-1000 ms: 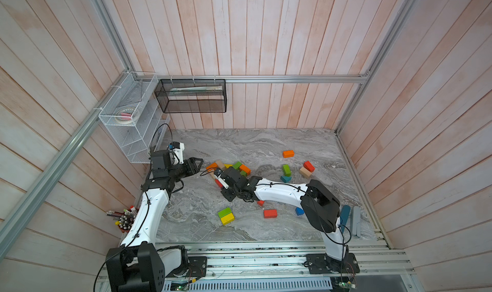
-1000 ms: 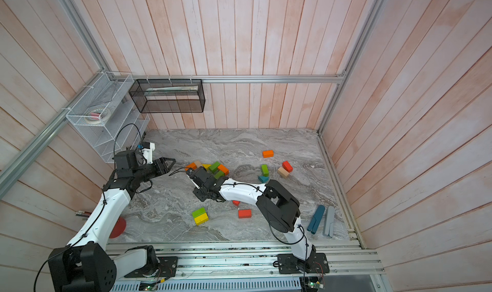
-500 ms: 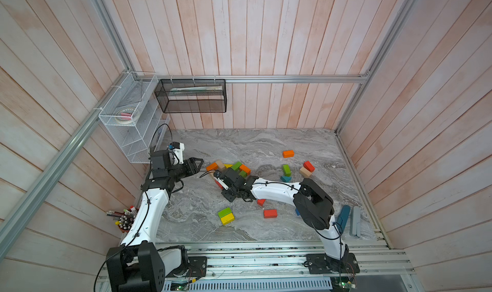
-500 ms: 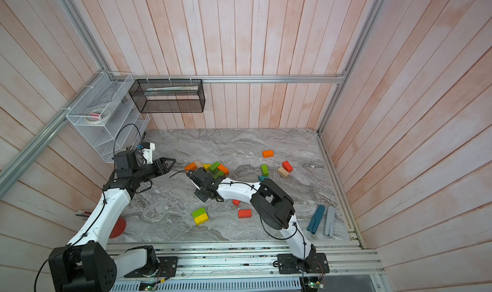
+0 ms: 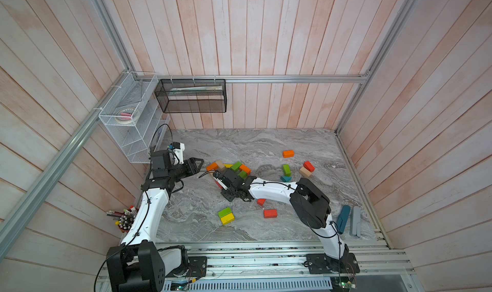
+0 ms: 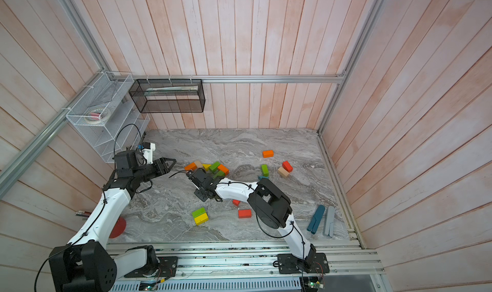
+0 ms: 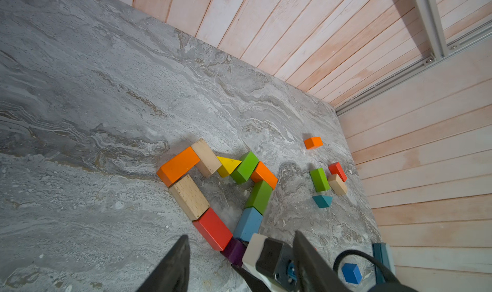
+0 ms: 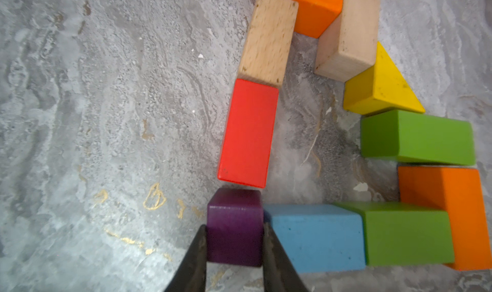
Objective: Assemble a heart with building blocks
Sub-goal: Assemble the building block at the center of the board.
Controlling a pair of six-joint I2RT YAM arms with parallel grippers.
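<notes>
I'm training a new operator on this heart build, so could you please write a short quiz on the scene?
1. True or false: the right hand is shut on the purple cube.
2. Besides the red brick, which block neighbours the purple cube? A) blue brick B) yellow wedge C) teal wedge
3. Fill in: the left hand has its jaws ____, holding nothing.
Key: 1 true; 2 A; 3 open.
</notes>
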